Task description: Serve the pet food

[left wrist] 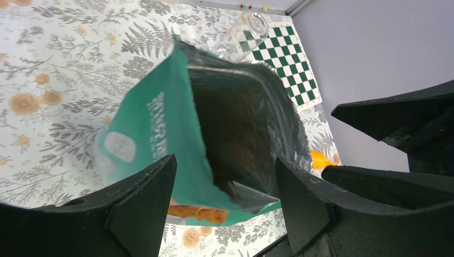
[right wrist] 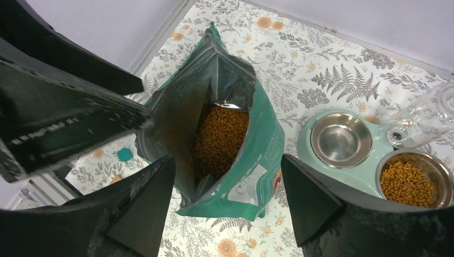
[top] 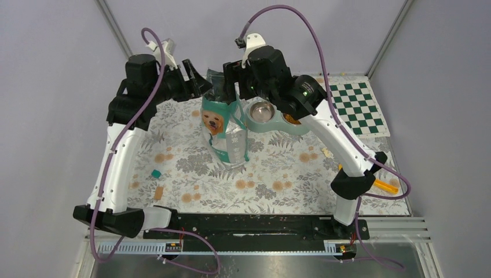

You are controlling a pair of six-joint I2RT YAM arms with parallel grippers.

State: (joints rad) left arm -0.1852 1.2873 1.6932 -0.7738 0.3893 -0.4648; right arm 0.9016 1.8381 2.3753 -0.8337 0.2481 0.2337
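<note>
Pet food [right wrist: 219, 140]: rests on the floral bench [top: 185, 168] inside the standing teal bag [right wrist: 257, 176] and, beside it, in the feeder [right wrist: 304, 140] with one bowl [right wrist: 412, 153] filled, left hand [left wrist: 224, 176] and right hand [right wrist: 226, 171] both spread open at the bag's mouth, gripping nothing; risks spilling if a finger snags the unsupported rim.

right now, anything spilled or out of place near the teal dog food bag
No clear spill. The teal bag stands open, brown kibble inside. A small teal block lies loose on the floral mat; an orange scoop sits far right.
</note>
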